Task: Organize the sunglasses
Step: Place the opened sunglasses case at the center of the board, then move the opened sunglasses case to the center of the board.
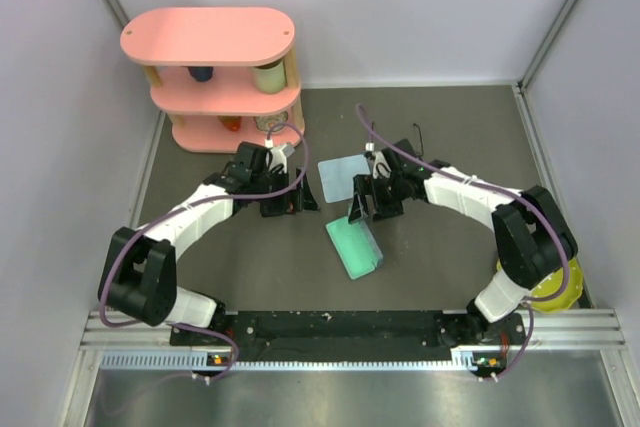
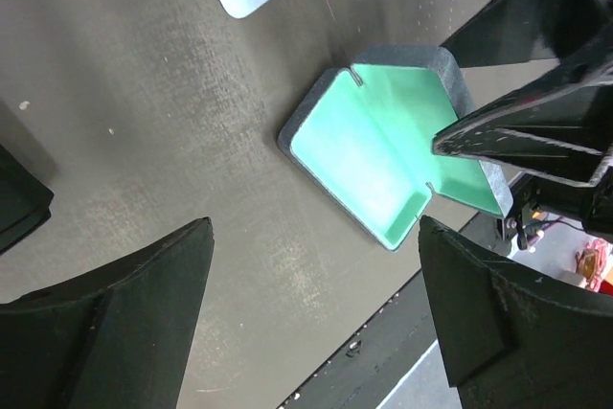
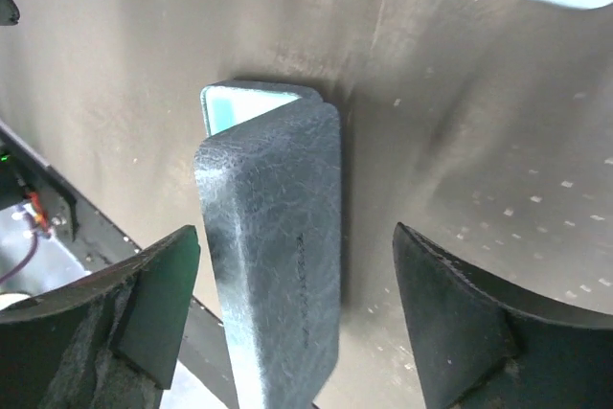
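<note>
The grey-blue oblong case with mint green lining (image 1: 356, 247) sits open on the dark desk (image 1: 450, 257), nothing in it; left jaws hang wide off to its left, gripping nothing; right jaws are wide too, straddling the raised lid without touching it. The thin dark wire-frame sunglasses (image 1: 417, 135) look to be on the desk just behind the right arm, though they're tiny so I'm not sure; can't spot the white pair. My guess is fetching comes next; pinch at the bridge, not the lenses, and lower them flat into the green half so the lid can shut cleanly.
</note>
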You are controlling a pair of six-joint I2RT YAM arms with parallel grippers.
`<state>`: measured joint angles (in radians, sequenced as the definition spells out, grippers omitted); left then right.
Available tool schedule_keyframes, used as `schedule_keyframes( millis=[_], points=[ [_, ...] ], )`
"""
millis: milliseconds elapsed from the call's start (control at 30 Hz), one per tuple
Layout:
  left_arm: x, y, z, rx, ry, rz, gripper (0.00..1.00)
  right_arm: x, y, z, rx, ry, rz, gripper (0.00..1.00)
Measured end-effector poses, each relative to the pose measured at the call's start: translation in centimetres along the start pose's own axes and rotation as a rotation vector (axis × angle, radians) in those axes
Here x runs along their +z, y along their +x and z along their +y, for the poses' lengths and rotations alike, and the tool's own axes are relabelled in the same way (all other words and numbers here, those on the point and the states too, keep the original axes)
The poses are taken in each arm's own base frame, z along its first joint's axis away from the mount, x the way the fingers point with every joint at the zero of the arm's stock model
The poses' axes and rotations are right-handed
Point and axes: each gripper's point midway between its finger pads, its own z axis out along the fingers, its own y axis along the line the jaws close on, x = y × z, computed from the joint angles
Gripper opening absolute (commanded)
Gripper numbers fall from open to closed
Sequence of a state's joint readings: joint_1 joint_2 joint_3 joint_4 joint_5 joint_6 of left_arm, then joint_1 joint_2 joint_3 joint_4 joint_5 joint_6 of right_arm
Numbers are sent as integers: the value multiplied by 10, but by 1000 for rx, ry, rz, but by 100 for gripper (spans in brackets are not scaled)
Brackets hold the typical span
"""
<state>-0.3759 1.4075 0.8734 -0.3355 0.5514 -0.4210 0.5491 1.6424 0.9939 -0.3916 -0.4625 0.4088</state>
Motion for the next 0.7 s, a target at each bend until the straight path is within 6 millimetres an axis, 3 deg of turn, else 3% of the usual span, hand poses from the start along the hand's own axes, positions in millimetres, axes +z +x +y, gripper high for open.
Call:
schedule_keyframes(
  millis=[200, 400, 467, 500, 533, 600, 700],
  points=[
    [0, -11, 1, 12, -25, -24, 88, -16, -17, 5, -130, 101, -39, 59],
    [-6, -30, -4, 57, -47, -66, 86, -13, -1, 14, -227, 195, 32, 54],
    [-7, -32, -3, 67, -52, -71, 85, -10, 4, 14, -249, 232, 59, 47],
    [-7, -32, -3, 70, -55, -70, 83, -9, 5, 13, -258, 247, 69, 40],
    [-7, -31, -1, 73, -61, -66, 83, -8, 9, 11, -266, 270, 85, 23],
    [-7, -29, 1, 74, -71, -60, 81, -7, 14, 8, -278, 300, 106, 0],
    [-7, -26, 6, 71, -95, -48, 79, -10, 20, -1, -275, 358, 130, 0]
  ],
)
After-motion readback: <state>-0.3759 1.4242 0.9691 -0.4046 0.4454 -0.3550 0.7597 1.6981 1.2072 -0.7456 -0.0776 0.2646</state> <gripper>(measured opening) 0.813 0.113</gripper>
